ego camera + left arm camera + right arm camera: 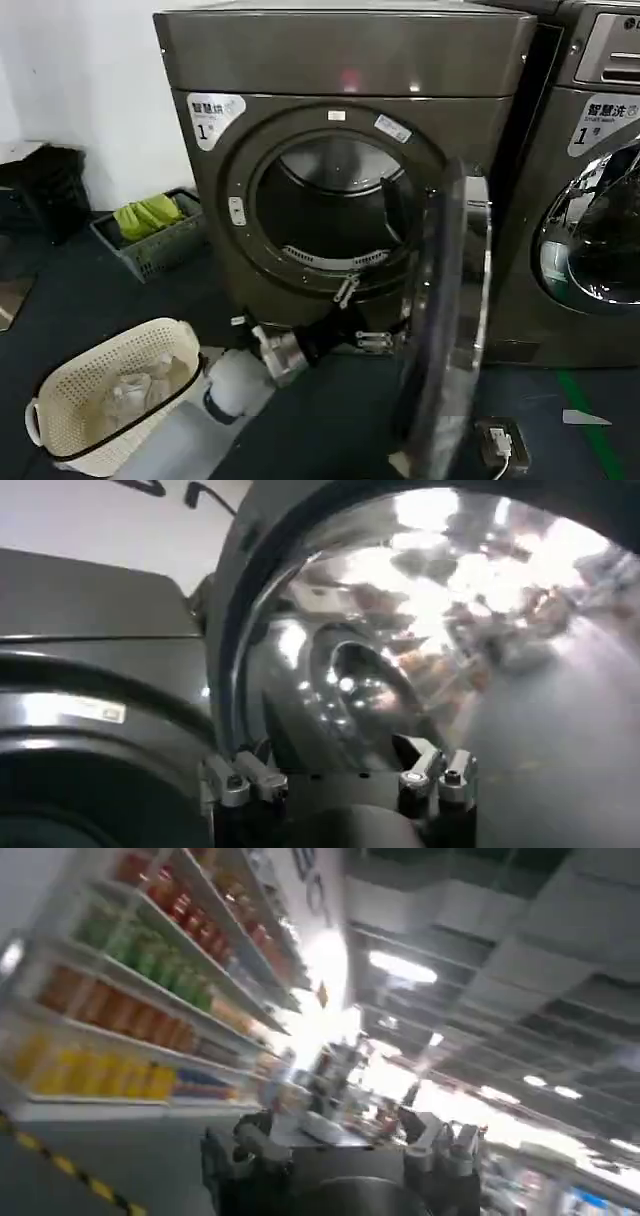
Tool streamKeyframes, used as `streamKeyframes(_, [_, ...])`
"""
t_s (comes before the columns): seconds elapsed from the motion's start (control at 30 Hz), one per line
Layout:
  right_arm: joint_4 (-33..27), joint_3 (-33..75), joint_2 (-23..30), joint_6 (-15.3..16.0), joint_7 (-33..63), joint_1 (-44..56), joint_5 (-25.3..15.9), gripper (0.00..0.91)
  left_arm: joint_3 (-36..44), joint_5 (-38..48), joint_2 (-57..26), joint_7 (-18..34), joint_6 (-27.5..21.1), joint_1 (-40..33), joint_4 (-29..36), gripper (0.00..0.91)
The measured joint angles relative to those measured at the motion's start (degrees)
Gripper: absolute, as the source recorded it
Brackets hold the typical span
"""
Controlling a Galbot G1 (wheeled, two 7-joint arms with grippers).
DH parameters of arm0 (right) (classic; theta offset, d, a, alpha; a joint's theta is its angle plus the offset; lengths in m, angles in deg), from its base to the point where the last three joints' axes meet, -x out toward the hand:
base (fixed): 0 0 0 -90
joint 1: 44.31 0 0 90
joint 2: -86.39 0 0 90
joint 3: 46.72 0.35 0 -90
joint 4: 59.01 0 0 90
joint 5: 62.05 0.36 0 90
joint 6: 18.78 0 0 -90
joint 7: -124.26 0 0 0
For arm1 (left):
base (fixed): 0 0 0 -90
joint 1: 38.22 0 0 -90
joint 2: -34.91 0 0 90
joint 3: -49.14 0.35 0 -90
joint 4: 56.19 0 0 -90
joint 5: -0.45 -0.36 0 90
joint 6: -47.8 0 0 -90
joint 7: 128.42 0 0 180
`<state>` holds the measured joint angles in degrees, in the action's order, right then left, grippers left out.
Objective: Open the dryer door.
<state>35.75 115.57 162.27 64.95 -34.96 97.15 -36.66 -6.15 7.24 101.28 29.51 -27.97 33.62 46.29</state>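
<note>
Low, left gripper (pixel 375 340) beside dryer door (pixel 445 330).

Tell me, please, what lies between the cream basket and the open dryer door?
In the head view, the left arm reaches across between basket and door.

I see the big bronze-grey metallic dryer (pixel 340 150) with its chrome-ringed round porthole door (pixel 445 320) swung wide open toward me, edge-on at the right of the drum opening. My left arm reaches low from the near left toward the door's base; its gripper (pixel 372 340) sits by the lower hinge. A cream perforated laundry basket (pixel 110 395) stands near left.
</note>
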Motion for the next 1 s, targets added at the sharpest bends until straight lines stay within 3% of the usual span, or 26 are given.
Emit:
streamKeyframes(0.4, [-3.9, 1.1, 0.8, 1.3, 1.8, 0.4, 0.1, 0.907, 5.3, -2.1, 6.7, 0.9, -1.0, -4.1, -4.9, 0.907])
streamKeyframes(1.0, [-3.3, -0.5, 1.3, 0.8, 1.2, -0.3, 0.2, 0.907, 7.4, -6.1, 17.6, 2.7, -2.8, -8.6, -14.3, 0.907])
